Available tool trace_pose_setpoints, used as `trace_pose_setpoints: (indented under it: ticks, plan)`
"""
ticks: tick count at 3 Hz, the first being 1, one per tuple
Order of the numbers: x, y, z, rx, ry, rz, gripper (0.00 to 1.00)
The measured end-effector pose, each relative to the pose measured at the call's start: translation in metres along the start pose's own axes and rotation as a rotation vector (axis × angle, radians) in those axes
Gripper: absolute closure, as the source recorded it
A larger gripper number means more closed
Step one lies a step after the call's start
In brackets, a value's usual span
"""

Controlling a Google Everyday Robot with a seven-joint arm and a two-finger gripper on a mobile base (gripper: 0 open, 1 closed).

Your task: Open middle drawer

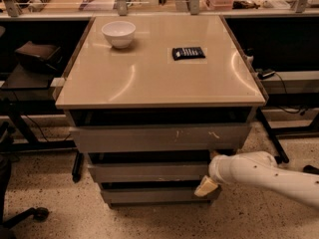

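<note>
The middle drawer (pixel 144 172) is the plain grey front between the taller scratched top drawer front (pixel 159 137) and the small lowest drawer front (pixel 149 195). All three stand in the cabinet under the beige table top (pixel 159 76). My gripper (pixel 205 187) is at the end of the white arm (pixel 269 176) that reaches in from the right. It sits at the right end of the middle drawer front, its open fingers spread from the gap above that front down to the lowest drawer front.
A white bowl (pixel 118 33) and a black flat device (pixel 188 53) lie on the table top. Dark shelves and table legs stand to the left and right. A chair caster (pixel 37 214) is on the speckled floor at the lower left.
</note>
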State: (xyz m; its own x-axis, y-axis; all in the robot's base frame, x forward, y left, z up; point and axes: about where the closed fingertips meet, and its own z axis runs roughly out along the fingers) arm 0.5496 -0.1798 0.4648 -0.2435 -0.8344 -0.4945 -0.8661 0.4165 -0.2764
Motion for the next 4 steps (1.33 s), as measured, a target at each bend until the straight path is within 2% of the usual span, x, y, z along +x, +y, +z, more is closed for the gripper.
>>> trace_pose_setpoints:
  ticks: [2,3,4]
  plan:
    - [0.014,0.006,0.023,-0.061,0.023,0.030,0.00]
    - [0.030,0.005,0.061,-0.132,0.040,0.057,0.00]
    - [0.033,-0.004,0.068,-0.128,0.035,0.071,0.00]
